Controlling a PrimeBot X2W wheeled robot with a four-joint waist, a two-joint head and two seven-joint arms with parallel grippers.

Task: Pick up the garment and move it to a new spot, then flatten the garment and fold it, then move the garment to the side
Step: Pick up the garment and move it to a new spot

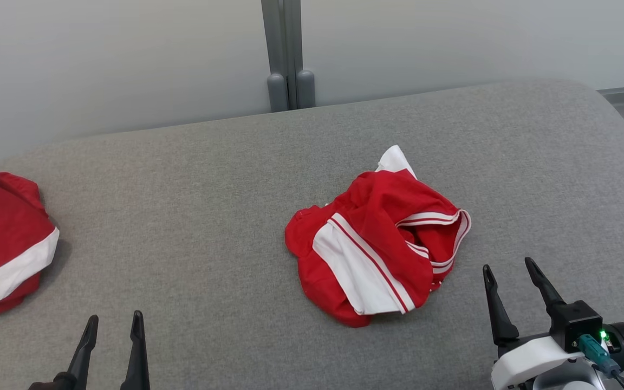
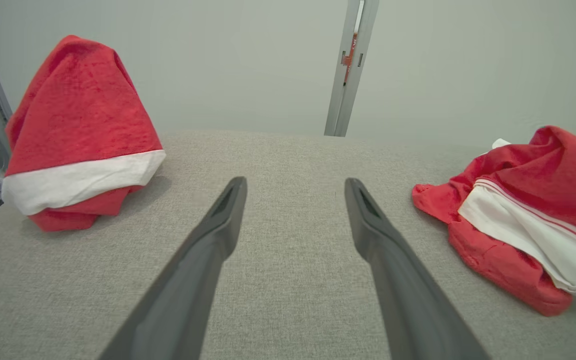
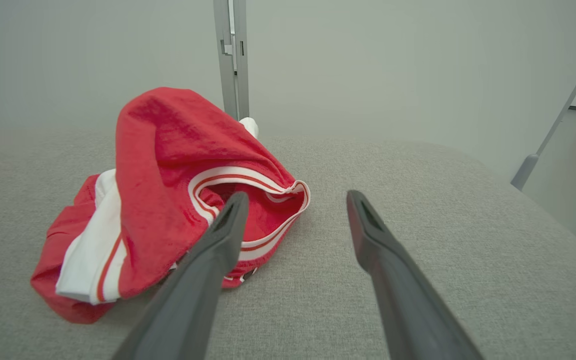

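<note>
A crumpled red garment (image 1: 377, 238) with white panels and striped trim lies in a heap near the middle of the grey padded table (image 1: 209, 206). It also shows at the right in the left wrist view as the garment (image 2: 518, 210), and left of centre in the right wrist view as the garment (image 3: 168, 190). My right gripper (image 1: 509, 268) stands open just right of and nearer than the heap, empty, its fingers (image 3: 223, 230) short of the striped hem. My left gripper (image 1: 115, 320) is open at the lower left, well apart from the heap, holding nothing.
A second red and white garment (image 1: 3, 238) sits bunched at the table's far left edge, upright in the left wrist view (image 2: 78, 130). A grey post (image 1: 287, 54) and pale wall panels stand behind the table. Floor shows past the table's right edge (image 3: 568, 200).
</note>
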